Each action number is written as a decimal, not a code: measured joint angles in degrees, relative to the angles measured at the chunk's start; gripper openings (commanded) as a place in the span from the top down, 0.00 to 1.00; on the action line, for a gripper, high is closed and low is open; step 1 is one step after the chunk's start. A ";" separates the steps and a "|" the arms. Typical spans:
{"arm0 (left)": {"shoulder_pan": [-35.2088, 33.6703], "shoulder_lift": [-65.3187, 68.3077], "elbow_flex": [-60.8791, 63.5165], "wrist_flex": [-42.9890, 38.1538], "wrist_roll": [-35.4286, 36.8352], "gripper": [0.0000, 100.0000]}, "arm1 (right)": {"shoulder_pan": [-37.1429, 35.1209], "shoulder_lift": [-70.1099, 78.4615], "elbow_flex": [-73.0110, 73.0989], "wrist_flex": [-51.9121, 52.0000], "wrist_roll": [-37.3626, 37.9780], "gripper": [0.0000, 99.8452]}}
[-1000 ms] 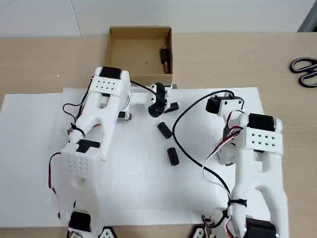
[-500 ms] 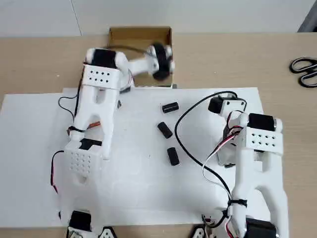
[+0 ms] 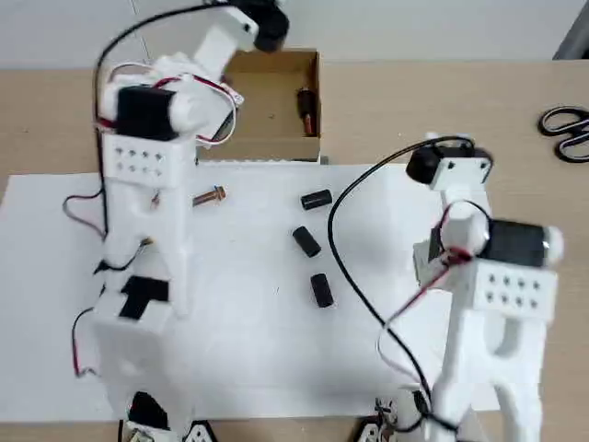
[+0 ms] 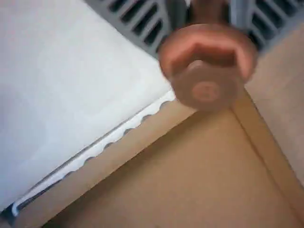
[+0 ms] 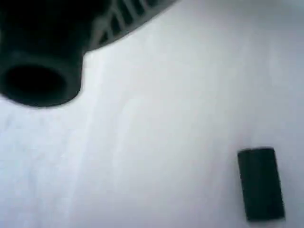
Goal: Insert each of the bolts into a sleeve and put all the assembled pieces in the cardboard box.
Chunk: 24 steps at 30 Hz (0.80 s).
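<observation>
Bolt [image 4: 207, 71] in left tool [image 4: 209, 16], high up

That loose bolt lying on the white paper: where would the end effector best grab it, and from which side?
Probably the shank near the head of the bolt, coming straight down from above. It lies flat on the paper, nothing touching it, so jaws can straddle its narrow width, leaving the tip free for a sleeve.

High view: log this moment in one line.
left gripper: shut on held bolt over cardboard box | right gripper: shut on held sleeve | paper: three loose sleeves, loose bolt | boxed: assembled piece
</observation>
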<state>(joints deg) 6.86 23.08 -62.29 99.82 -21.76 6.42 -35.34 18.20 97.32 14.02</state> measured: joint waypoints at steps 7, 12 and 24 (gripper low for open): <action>-0.62 -21.54 21.19 0.00 7.65 1.00 | -2.20 -12.84 -0.35 0.62 0.00 1.00; -0.97 -38.86 39.12 0.00 10.64 1.00 | -2.90 -22.15 -0.35 0.88 -4.04 1.00; -0.18 -69.89 74.11 -18.02 28.75 1.00 | -19.08 -30.95 12.57 -10.11 -16.26 1.00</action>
<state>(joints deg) 6.68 -46.81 11.82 81.80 6.99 -12.66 -66.29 30.77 87.21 -2.24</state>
